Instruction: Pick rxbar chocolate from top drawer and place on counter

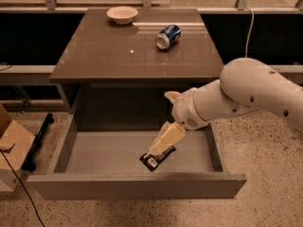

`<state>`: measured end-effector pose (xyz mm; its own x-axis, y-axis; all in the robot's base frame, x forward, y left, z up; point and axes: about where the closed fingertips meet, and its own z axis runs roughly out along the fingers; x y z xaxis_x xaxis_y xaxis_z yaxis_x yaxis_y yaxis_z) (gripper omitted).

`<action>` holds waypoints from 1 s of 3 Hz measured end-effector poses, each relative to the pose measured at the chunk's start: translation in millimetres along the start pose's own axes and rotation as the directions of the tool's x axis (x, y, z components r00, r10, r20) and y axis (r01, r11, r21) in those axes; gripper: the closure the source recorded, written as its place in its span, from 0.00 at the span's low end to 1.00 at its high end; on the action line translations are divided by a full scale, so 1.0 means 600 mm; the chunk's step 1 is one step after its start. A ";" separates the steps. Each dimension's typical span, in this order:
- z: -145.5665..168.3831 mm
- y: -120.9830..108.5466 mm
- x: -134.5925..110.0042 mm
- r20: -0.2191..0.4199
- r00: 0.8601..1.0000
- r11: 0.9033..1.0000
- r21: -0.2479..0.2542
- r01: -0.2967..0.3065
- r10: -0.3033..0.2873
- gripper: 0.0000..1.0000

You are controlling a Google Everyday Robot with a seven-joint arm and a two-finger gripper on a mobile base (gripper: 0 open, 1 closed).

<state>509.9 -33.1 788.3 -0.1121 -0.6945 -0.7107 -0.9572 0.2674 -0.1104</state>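
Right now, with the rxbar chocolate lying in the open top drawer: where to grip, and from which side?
Come from straight above and pinch across its narrow width, near mid-length. The rxbar chocolate lies flat and angled on the floor of the top drawer, white label end toward the front panel, so only its long edges offer faces to clamp. The gripper hangs over its rear half.

dim; glare on counter, claw in shadowed drawer.

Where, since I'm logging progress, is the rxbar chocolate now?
In the camera view, the rxbar chocolate lies in the open top drawer, just right of centre near its front panel, under the gripper.
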 end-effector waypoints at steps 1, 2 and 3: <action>0.029 -0.003 0.007 0.041 0.999 1.000 0.020 -0.007 0.007 0.00; 0.078 -0.011 0.016 0.095 0.995 0.999 0.033 0.000 -0.004 0.00; 0.114 -0.017 0.020 0.123 0.992 1.000 0.019 -0.001 -0.001 0.00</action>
<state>536.3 1.3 733.3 -0.0775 -0.6073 -0.7907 -0.9519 0.2809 -0.1225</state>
